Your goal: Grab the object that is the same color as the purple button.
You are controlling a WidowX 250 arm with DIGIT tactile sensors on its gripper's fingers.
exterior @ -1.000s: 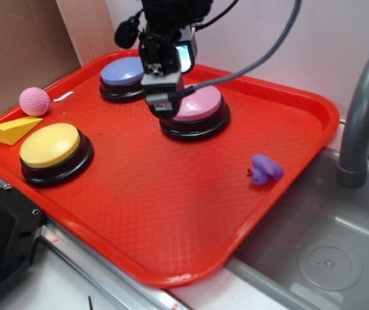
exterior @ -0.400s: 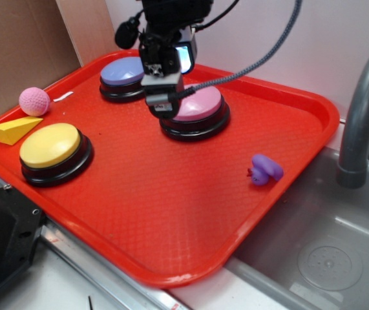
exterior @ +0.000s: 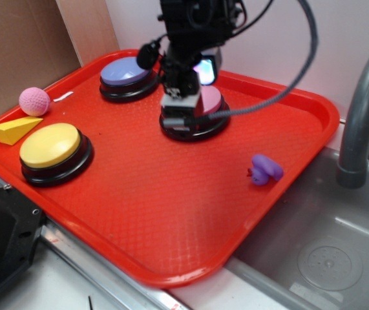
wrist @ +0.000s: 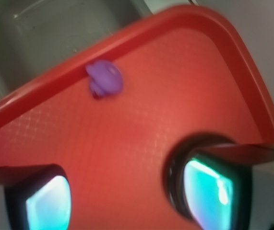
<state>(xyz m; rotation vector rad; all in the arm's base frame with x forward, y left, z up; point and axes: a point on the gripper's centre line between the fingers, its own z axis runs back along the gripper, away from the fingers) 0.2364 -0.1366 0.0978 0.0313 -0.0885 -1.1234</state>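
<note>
The object, a tiny purple duck-like toy (exterior: 265,169) with a red beak, lies near the right rim of the red tray (exterior: 171,200). In the wrist view the toy (wrist: 105,79) shows far ahead, close to the tray's edge. The purple button (exterior: 123,72) sits at the tray's back left. My gripper (exterior: 183,115) hangs over the pink button (exterior: 209,103), well left of the toy. It is open, with nothing between its lit fingers (wrist: 48,203), and bare tray shows in the gap (wrist: 127,191).
A yellow button (exterior: 50,145), a yellow wedge (exterior: 16,129) and a pink textured ball (exterior: 34,101) occupy the tray's left side. A grey sink (exterior: 326,258) and a faucet (exterior: 358,123) stand just right of the tray.
The gripper has shifted to the right, from over the left part of the pink button to nearer its centre. The toy has not moved.
</note>
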